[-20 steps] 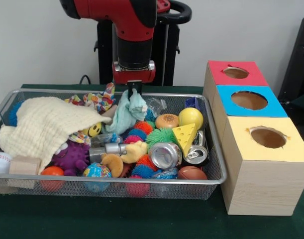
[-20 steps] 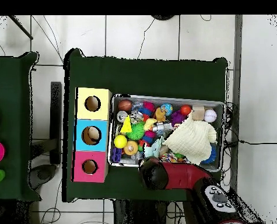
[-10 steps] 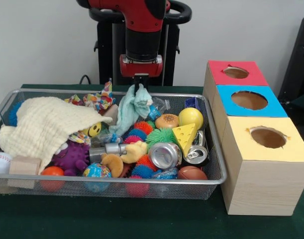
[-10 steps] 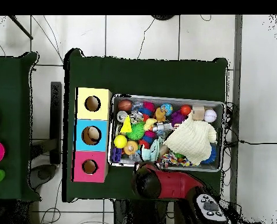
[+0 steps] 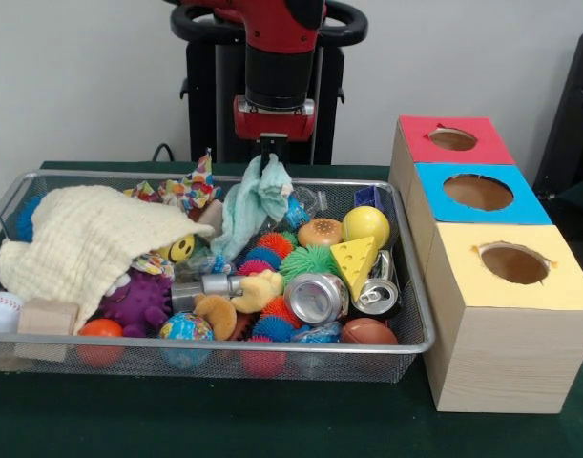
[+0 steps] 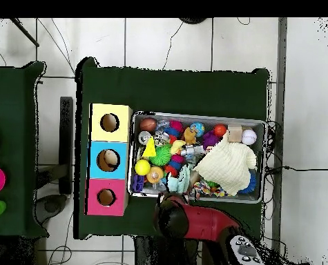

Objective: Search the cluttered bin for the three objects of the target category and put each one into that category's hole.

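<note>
Black jaws: the short black gripper (image 5: 271,145) under the red and black arm (image 5: 274,57) is closed on the top of a pale mint-green soft cloth (image 5: 256,202); its fingers pinch a fold of the fabric.
Mint cloth: it hangs down from the gripper, and its lower part lies on the toys at the far side of the wide silver wire-mesh bin (image 5: 413,336). In the overhead view the cloth (image 6: 181,178) shows just beside the end of the arm (image 6: 191,219).
Near the cloth: an orange and blue spiky rubber ball (image 5: 270,249), a small burger-shaped toy (image 5: 320,231), a green spiky ball (image 5: 307,261) and a colourful patterned fabric piece (image 5: 186,192).
Further in the bin: a yellow ball (image 5: 366,225), a yellow cheese-wedge toy with holes (image 5: 355,261), two silver drink cans (image 5: 316,297), a brown toy football (image 5: 367,332), a purple plush toy (image 5: 138,300), a white baseball (image 5: 2,311), a plain wooden block (image 5: 47,319) and a large cream waffle-textured towel (image 5: 91,243). I can read no writing on the cans.
Holes: the round hole with the red paper face (image 5: 452,139) is on the light wooden box (image 5: 491,353) beside the bin, farthest from the front camera; the blue-faced hole (image 5: 478,192) and the yellow-faced hole (image 5: 513,263) follow toward the camera.
Table: dark green cloth cover (image 5: 224,420).
</note>
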Motion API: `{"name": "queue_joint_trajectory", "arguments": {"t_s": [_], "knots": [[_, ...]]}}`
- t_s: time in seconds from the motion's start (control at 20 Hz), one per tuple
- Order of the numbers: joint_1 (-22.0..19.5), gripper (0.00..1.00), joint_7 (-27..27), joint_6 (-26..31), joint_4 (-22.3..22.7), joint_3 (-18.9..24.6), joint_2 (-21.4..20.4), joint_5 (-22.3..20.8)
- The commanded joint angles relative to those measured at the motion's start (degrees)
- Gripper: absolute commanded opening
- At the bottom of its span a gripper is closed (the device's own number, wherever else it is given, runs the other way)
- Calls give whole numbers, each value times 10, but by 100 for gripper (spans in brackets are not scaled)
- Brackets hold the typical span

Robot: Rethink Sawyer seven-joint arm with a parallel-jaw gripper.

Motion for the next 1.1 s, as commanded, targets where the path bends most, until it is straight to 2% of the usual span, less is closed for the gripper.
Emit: {"name": "queue_joint_trajectory", "arguments": {"t_s": [0.05,0.35,0.6,0.65,1.1], "knots": [[11,0,124,42,63,-3,9,30],[28,0,131,46,85,-4,-10,48],[18,0,118,16,83,13,5,46],[18,100,114,14,80,14,7,46],[25,100,106,34,64,6,2,54]]}}
